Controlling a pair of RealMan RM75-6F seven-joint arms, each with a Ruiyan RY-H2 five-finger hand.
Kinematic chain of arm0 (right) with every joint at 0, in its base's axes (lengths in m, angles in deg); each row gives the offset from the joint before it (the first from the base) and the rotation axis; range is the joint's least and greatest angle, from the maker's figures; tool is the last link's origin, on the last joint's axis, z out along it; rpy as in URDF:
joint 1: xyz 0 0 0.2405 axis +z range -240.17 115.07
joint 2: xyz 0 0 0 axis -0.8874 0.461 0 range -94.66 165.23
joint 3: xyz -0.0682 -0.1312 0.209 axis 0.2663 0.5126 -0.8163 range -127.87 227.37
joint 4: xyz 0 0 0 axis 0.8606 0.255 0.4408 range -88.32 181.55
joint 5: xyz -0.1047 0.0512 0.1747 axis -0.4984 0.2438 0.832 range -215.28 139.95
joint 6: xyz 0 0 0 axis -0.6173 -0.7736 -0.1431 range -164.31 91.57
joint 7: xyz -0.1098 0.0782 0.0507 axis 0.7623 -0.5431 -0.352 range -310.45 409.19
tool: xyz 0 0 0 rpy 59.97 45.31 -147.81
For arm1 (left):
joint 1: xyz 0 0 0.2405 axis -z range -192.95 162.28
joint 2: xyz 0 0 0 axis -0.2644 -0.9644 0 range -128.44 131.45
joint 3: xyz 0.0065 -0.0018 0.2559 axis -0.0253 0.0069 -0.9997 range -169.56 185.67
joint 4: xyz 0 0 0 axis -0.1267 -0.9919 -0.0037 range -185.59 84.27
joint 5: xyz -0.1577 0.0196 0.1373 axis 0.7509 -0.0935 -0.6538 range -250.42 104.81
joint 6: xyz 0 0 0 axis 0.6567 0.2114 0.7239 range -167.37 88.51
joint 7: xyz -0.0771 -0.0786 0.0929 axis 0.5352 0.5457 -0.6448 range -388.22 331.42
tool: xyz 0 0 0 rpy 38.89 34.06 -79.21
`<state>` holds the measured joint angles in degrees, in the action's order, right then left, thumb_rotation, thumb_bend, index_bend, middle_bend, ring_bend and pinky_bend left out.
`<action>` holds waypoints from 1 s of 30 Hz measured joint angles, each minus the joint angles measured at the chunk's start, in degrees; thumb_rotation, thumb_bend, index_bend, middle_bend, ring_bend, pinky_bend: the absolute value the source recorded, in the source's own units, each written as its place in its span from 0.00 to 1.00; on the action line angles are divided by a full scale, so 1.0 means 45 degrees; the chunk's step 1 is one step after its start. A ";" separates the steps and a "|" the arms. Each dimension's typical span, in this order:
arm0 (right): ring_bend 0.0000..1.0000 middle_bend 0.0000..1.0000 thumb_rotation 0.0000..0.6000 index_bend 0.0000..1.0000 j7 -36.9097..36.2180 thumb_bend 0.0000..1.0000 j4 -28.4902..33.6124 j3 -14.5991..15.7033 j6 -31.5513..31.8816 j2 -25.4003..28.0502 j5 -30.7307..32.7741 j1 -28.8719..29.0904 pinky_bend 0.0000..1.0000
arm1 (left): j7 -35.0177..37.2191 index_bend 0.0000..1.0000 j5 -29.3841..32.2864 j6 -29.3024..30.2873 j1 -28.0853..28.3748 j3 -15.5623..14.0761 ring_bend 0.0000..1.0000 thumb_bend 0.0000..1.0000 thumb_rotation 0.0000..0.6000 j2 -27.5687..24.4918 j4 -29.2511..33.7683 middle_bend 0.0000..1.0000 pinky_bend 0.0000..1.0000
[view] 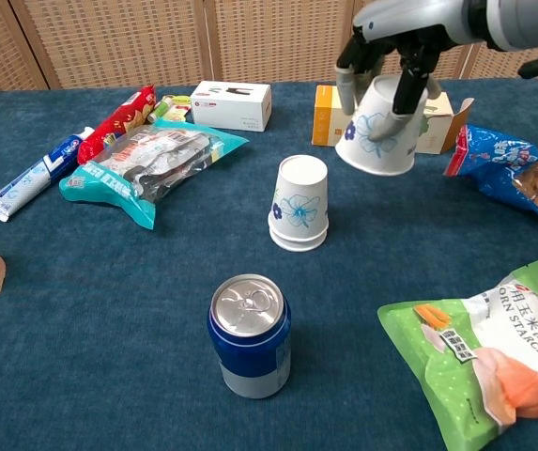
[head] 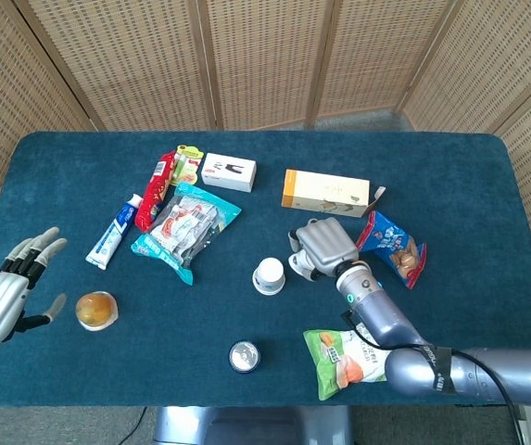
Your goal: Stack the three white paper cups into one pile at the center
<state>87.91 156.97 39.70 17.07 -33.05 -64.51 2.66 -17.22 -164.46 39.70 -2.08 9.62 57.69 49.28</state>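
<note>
The dark blue felt tabletop [head: 487, 185] reaches woven wicker screens [head: 265, 56] at the back. The landmark is the upside-down stack of white paper cups with blue flower prints [view: 299, 203], standing near the middle; rims at its base show more than one cup nested. Bare cloth surrounds the stack on all sides, with the widest open stretch to its left front.

The right hand [view: 392, 38] holds a third white paper cup with a blue flower print [view: 376, 133] in the air, above and to the right of the stack, mouth down and tilted, fingers [view: 409, 80] wrapped around its upper part. The cup clears the stack and touches nothing else.

The left hand [head: 1, 297] hangs at the tabletop's left edge, far from the stack, fingers spread and holding nothing.

In front of the stack stands a blue drinks can with an unopened silver top [view: 249, 334]. Right of the can lies a green starch bag [view: 484, 357]. Behind the lifted cup sits a yellow and white carton [head: 325, 190], with a blue snack packet [view: 513, 174] beside it. Left of the stack lie a teal plastic packet [view: 146, 155], a red sachet [view: 114, 120], a toothpaste tube [view: 34, 178], a small white box [view: 231, 103] and an orange jelly cup [head: 96, 310].
</note>
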 measured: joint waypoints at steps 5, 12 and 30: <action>0.31 0.47 1.00 0.42 0.0302 0.29 0.0273 -0.0005 0.0198 -0.0103 0.0491 0.0471 0.70 | 0.0014 0.00 0.0015 0.0007 0.0022 0.0007 0.00 0.46 1.00 0.0010 -0.0025 0.00 0.08; 0.31 0.47 1.00 0.41 0.0611 0.28 0.0384 -0.0063 0.0446 -0.0524 0.1012 0.1103 0.70 | -0.0013 0.00 -0.0020 -0.0194 0.0179 -0.0003 0.00 0.46 1.00 0.0056 -0.0035 0.00 0.08; 0.31 0.47 1.00 0.40 0.1513 0.28 -0.0184 -0.0172 0.0703 -0.1399 0.2680 0.2670 0.70 | 0.0203 0.00 -0.0028 -0.0138 0.0203 -0.0071 0.00 0.46 1.00 0.0143 -0.0255 0.00 0.08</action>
<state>94.72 156.14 38.92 20.23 -39.35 -52.45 14.68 -16.31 -164.59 39.07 -1.16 9.30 58.33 48.14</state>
